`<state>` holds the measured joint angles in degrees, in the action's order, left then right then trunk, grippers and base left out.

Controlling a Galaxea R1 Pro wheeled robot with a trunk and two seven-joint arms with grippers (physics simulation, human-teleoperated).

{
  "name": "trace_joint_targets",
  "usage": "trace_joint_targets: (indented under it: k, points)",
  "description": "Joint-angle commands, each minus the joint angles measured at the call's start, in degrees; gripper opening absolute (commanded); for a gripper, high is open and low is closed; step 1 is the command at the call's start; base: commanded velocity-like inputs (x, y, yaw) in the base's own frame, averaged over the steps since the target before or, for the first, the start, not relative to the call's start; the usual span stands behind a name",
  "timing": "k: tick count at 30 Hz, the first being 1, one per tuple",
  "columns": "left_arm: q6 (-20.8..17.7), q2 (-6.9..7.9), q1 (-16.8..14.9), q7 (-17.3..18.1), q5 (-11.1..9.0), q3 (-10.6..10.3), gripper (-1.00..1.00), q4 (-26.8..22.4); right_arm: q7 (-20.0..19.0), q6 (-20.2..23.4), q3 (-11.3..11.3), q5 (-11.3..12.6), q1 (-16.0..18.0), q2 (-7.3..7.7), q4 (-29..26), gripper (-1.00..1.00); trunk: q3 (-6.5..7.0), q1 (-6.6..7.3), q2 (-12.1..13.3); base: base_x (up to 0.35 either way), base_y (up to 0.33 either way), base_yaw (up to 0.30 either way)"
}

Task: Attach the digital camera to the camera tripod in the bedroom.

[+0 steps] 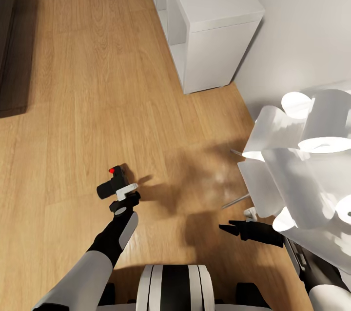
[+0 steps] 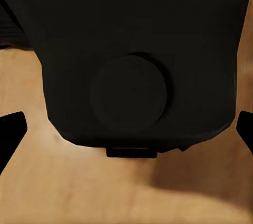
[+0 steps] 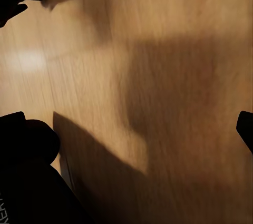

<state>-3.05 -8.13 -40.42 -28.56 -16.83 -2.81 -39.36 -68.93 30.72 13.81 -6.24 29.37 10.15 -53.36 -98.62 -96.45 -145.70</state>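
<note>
The left claw (image 1: pixel 122 200) is held out over the wood floor (image 1: pixel 87 82) and is open around the digital camera (image 1: pixel 113 183). The camera is black with a red button on top, and it sits on the floor. In the left wrist view the camera (image 2: pixel 132 71) is big and very close, with a finger tip (image 2: pixel 11 129) on each side of it.

The right claw (image 1: pixel 243 229) is to the right of the camera, low over the floor. Its fingers are wide apart, and it holds nothing that I can see.

I think the camera could slip and fall if the claw lets go a little while the robot drives. It could also bump into something on a turn.

Right of the camera, past the right claw, there is a big white lamp (image 1: pixel 302 155) made of curled white shades. It stands close to the right arm and could get in the way. Farther off, up and to the right of the camera, a white shelf (image 1: pixel 214 18) stands by the white wall (image 1: pixel 302 23). Far to the left of the camera is something dark (image 1: pixel 9 57) along the floor.
</note>
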Motion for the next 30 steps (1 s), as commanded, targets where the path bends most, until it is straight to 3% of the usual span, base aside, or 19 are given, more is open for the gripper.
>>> trace_joint_targets:
  k: [1, 30]
  points:
    - [-0.29, 0.04, -0.01, -0.44, -0.24, -0.26, 1.0, -0.11, -0.42, 0.49, 0.18, -0.44, 0.04, -0.04, -0.07, 1.0, -0.03, 0.0, -0.01, 0.058, 0.0, 0.0]
    - [-0.29, 0.08, -0.02, -0.44, -0.27, -0.26, 1.0, -0.19, -0.51, 0.49, 0.25, -0.44, 0.0, -0.04, -0.07, 1.0, -0.03, 0.0, -0.01, 0.026, 0.0, 0.0]
